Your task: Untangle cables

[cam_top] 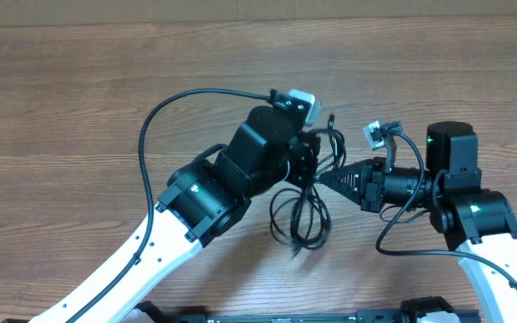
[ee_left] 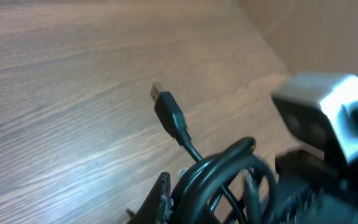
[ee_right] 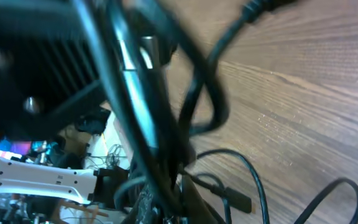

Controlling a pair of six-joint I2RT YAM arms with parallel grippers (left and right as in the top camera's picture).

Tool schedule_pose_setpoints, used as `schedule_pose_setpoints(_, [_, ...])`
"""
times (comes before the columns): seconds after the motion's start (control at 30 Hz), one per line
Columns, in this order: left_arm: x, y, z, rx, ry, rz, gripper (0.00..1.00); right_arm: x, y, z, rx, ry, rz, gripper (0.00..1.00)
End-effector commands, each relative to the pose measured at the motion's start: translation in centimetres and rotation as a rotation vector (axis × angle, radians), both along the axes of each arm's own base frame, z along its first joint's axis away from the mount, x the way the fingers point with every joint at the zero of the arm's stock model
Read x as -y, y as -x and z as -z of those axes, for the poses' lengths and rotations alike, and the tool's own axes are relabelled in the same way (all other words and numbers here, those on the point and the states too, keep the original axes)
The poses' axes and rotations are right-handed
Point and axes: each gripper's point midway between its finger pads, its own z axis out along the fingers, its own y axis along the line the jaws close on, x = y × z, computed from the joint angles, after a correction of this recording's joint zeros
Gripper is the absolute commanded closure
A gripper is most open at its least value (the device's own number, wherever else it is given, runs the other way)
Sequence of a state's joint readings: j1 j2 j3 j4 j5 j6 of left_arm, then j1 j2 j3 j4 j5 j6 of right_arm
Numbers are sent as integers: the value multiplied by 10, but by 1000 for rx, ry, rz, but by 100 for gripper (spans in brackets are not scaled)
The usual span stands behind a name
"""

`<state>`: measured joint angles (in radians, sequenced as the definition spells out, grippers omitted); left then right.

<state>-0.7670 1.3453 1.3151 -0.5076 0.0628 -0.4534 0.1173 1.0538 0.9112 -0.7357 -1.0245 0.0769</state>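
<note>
Overhead view of the wooden table (cam_top: 79, 108), read from left to right. The left arm rises from the lower left edge, and its left gripper (cam_top: 307, 169) is at mid-table with jaws closed on the cables (cam_top: 300, 220). The left wrist view shows the black strands bunched at the mouth of the claw. From that bunch one cord rises to a free USB plug (ee_left: 166, 106) with a bare metal tip, which is off the tabletop. Below the grip point, the remaining cables hang in several overlapping loops above the wood, and a few strands run upward past the claw. Just to the right, the right gripper (cam_top: 324, 177) points leftward, tip to tip with the left one. Its jaws are closed on the same bunch, and the cords cross close and blurred in the right wrist view. In that view a second plug (ee_right: 238, 200) hangs above the table. The right arm enters from the lower right.
</note>
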Motion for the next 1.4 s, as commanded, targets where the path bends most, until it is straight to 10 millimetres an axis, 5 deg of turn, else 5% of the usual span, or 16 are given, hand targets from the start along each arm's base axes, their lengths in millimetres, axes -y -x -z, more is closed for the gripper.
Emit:
schedule_pose_setpoints(0.0, [-34, -41, -34, 38, 134, -261, 96, -1, 9, 4, 15, 9, -35, 96])
schedule_pose_setpoints(0.4, [-46, -35, -10, -59, 76, -274, 96, -6, 15, -6, 64, -35, -98, 96])
schedule_pose_setpoints(0.57, [-15, -6, -11, -29, 39, 37, 96, -2, 6, 1, 29, 2, -33, 57])
schedule_pose_setpoints(0.7, [7, 31, -11, -10, 38, 334, 96, -3, -2, -7, -51, -45, 28, 45])
schedule_pose_setpoints(1.2, [22, 67, -23, -63, 144, 540, 96, -2, -5, -8, -40, -45, 37, 51])
schedule_pose_setpoints(1.37, [21, 65, -21, -58, 134, 529, 96, -3, -4, -8, -44, -46, 34, 93])
